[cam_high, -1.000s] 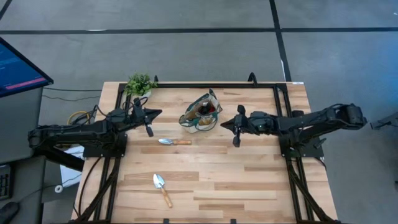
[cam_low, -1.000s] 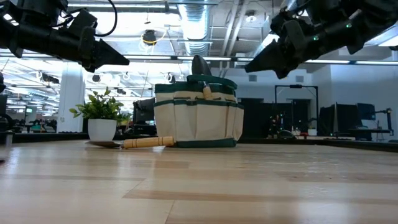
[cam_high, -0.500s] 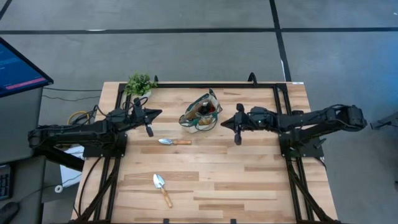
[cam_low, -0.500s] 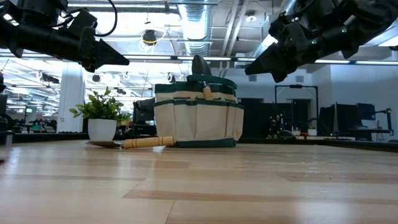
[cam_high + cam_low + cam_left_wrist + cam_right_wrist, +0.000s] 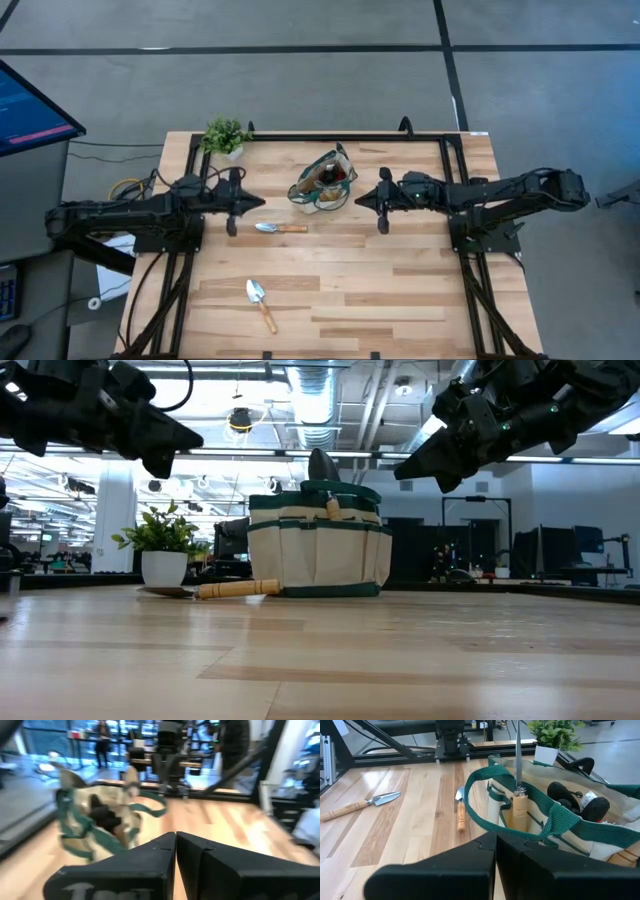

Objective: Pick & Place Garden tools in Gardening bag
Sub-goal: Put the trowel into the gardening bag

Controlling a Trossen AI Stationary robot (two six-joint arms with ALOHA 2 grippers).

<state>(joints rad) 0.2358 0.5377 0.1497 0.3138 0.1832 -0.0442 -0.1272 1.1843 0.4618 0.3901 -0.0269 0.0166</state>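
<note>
Near the gardening bag (image 5: 322, 183), one trowel (image 5: 279, 228) flat on the counter (image 5: 400, 290), blade toward the left tool (image 5: 262, 202), closed and empty, just beside it and far nearer than the right tool (image 5: 358, 200), also closed and empty.

A robotics lab set up on an open, industrial-style office floor.

The light wooden table (image 5: 330, 280) sits in a black metal frame (image 5: 440, 140) on a grey concrete floor (image 5: 300, 70) marked with dark lines, with two dark robot arms mounted at its sides and loose cables (image 5: 130, 185) trailing beside one base. A lit computer screen (image 5: 30, 110) stands just off the table's edge. Beyond the table, the low view shows exposed silver ductwork (image 5: 320, 400) and strip lights under an open ceiling, plus rows of desks with dark monitors (image 5: 560, 545). A person (image 5: 104, 737) stands far back among the furniture in the left wrist view.
</note>
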